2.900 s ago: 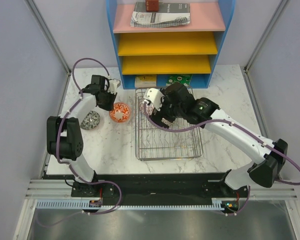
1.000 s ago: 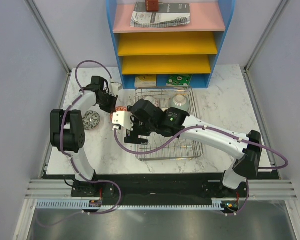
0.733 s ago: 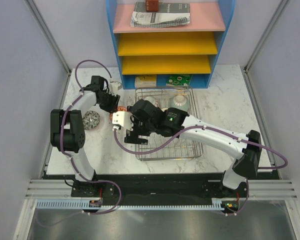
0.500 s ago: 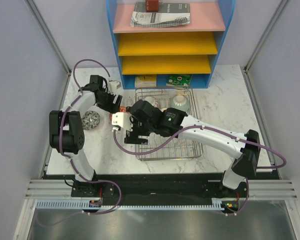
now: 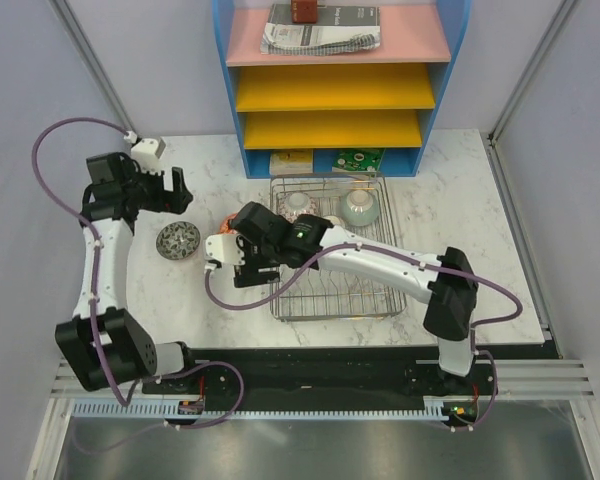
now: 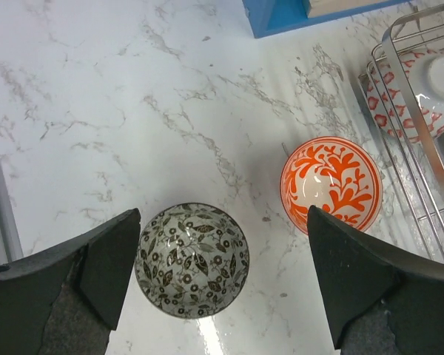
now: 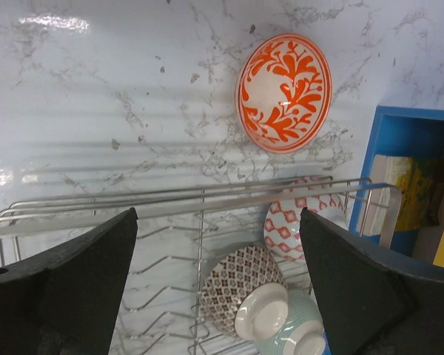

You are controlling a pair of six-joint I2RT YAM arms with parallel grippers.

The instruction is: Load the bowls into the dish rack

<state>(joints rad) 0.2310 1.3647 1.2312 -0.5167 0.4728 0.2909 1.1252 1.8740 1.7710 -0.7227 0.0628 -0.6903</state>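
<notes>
The dish rack (image 5: 370,285) sits mid-table, with three bowls upside down at its far end: a white one with red diamonds (image 7: 300,218), a dark checked one (image 7: 240,288) and a pale green one (image 7: 296,333). A red-orange bowl (image 6: 331,185) stands upright on the marble just left of the rack. A grey-brown leaf-patterned bowl (image 6: 192,259) stands further left. My left gripper (image 5: 165,195) hovers open high above these two bowls, holding nothing. My right gripper (image 5: 248,272) is open and empty over the rack's left rim (image 7: 200,203), near the red-orange bowl (image 7: 283,92).
A blue-framed shelf unit (image 5: 340,85) with pink and yellow trays stands behind the rack. Its blue base (image 7: 399,140) is close to the rack's far end. The right arm's forearm (image 5: 380,262) crosses over the rack. Grey side walls close the table in.
My left gripper opened, let go of the red-orange bowl's rim and pulled up and away to the left. The right gripper shifted slightly left along the rack's edge.
</notes>
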